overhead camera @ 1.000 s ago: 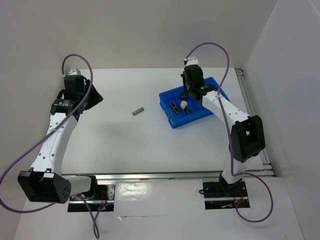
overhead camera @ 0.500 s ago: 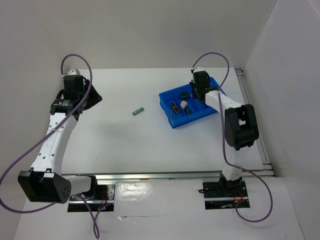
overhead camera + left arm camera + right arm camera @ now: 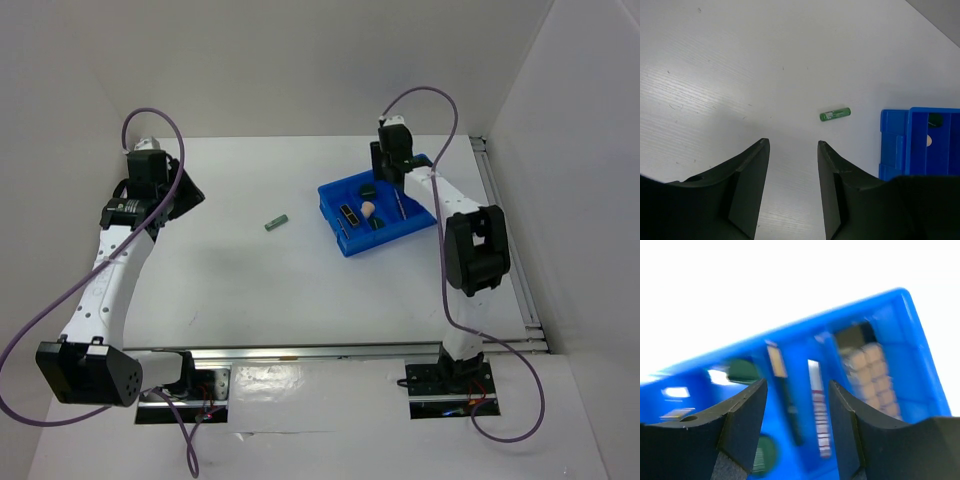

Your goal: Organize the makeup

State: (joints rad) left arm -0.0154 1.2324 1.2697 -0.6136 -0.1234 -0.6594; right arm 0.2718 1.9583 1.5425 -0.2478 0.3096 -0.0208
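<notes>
Left wrist: small green tube (image 3: 835, 114), flat on white table (image 3: 740, 60).

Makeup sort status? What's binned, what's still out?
Mostly done: the peach sponge, a dark round compact and several slim sticks already sit in the blue tray. In hand: nothing. The right gripper is open above the tray, and the left gripper is open and empty over the table. Left: one green tube lying alone on the table, left of the tray.
</notes>
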